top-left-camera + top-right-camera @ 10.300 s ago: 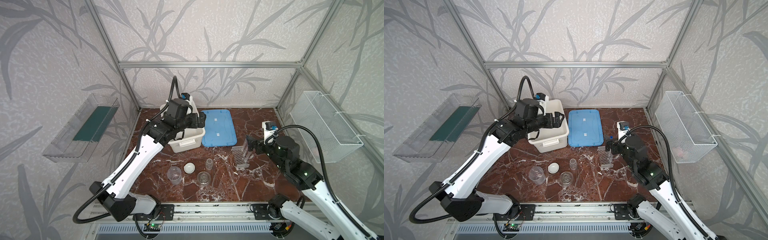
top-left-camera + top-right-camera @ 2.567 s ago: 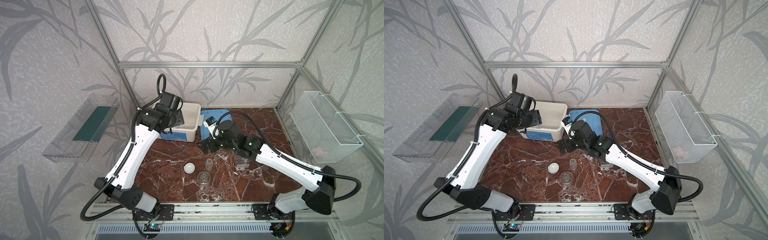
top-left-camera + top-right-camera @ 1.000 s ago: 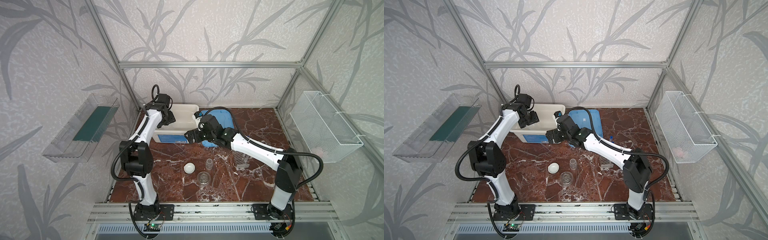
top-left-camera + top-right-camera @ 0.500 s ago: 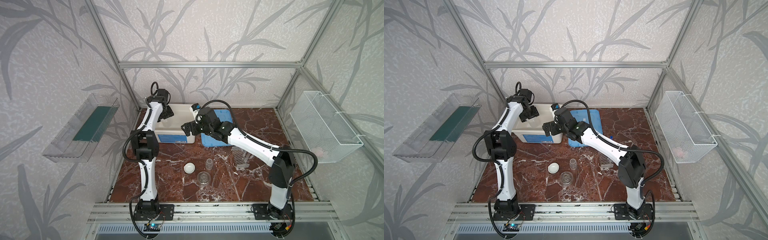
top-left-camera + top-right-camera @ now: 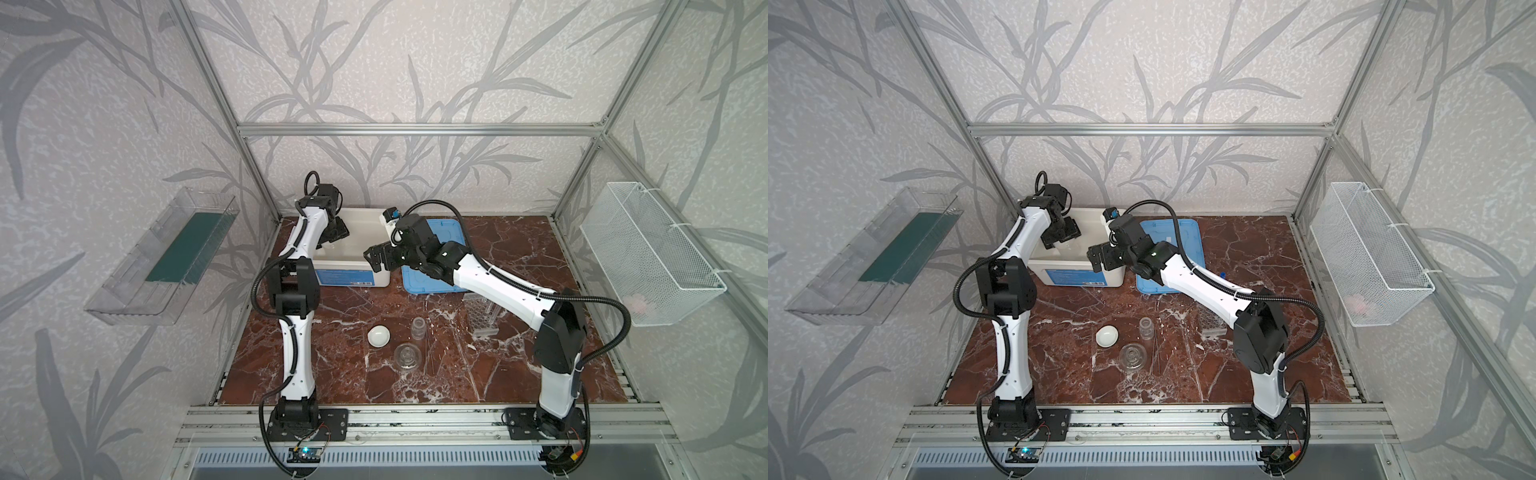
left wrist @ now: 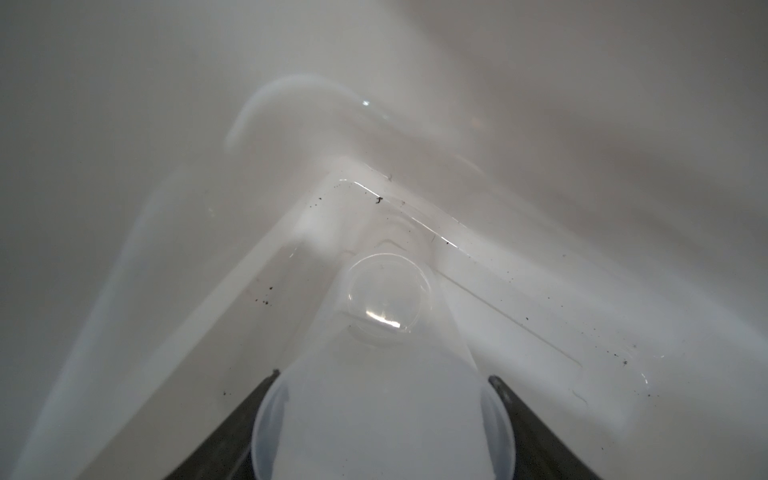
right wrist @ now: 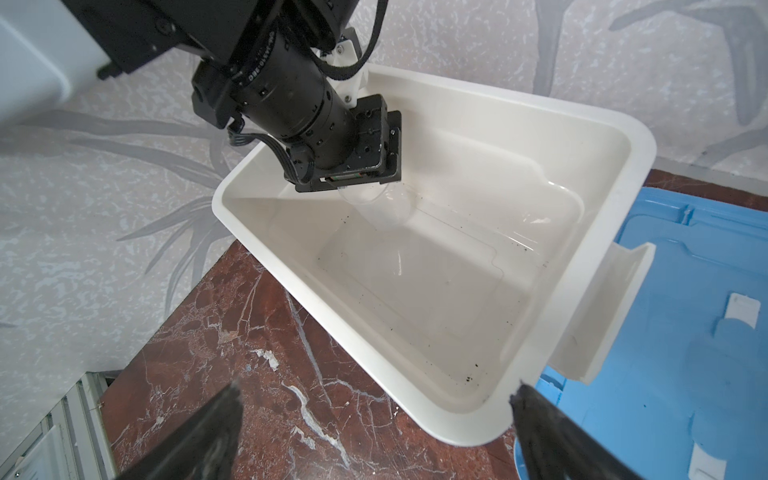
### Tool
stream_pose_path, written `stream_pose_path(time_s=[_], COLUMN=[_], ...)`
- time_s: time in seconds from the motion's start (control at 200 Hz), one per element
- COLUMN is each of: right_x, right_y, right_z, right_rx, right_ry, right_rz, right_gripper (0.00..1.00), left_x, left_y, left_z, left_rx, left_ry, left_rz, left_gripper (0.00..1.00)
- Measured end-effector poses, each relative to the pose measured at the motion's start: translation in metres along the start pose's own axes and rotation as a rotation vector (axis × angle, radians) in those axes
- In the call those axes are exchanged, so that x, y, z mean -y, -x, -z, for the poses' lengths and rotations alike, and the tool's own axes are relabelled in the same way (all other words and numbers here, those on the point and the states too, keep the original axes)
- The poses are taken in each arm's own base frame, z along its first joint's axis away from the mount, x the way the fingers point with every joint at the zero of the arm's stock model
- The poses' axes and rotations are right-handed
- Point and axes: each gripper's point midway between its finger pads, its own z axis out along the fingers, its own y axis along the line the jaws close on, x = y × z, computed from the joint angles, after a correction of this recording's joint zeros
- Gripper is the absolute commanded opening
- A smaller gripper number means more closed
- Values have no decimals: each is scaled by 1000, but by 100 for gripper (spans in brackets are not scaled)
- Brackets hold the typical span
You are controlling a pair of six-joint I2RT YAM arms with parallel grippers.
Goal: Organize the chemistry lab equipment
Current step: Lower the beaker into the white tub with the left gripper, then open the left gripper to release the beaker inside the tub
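Observation:
My left gripper [image 5: 332,239] [image 6: 382,386] reaches down into the white tub [image 5: 365,224] near its back left corner. It is shut on the small clear beaker [image 6: 382,332] [image 7: 384,208], which hangs tilted just above the tub floor. My right gripper [image 5: 376,259] [image 7: 376,415] stands open over the tub's front right corner, with nothing between its fingers. On the marble, in both top views, lie the white domed dish [image 5: 379,336], the clear jar [image 5: 418,326], the round glass vessel [image 5: 407,355] and the thin rods [image 5: 428,353]. The clear rack [image 5: 482,318] sits partly under the right arm.
The blue lid [image 5: 449,232] lies flat to the right of the tub, under my right arm. A wire basket [image 5: 648,253] hangs on the right wall and a clear shelf [image 5: 166,253] on the left wall. Aluminium frame posts stand at the back corners.
The left arm has folded back and carried the beaker from the marble into the tub's back left. The right gripper has moved left and back to the tub's front right corner.

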Motion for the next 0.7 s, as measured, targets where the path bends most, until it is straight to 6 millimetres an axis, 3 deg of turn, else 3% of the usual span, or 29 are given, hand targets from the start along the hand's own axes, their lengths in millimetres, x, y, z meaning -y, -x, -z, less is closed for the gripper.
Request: stream_pose_path(time_s=[0.38, 0.54, 0.7], right_x=[7, 10, 12], right_y=[-11, -14, -18], right_z=[-4, -5, -6], right_rx=[-24, -31, -41], right_ry=[-13, -18, -20], right_rz=[-4, -6, -7], right_gripper=[99, 99, 99], left_x=[4, 5, 4], left_y=[-5, -4, -3], left_z=[-26, -26, -26], left_rx=[-25, -23, -19], left_ry=[0, -1, 4], left_rz=[6, 13, 15], left_gripper=[81, 95, 99])
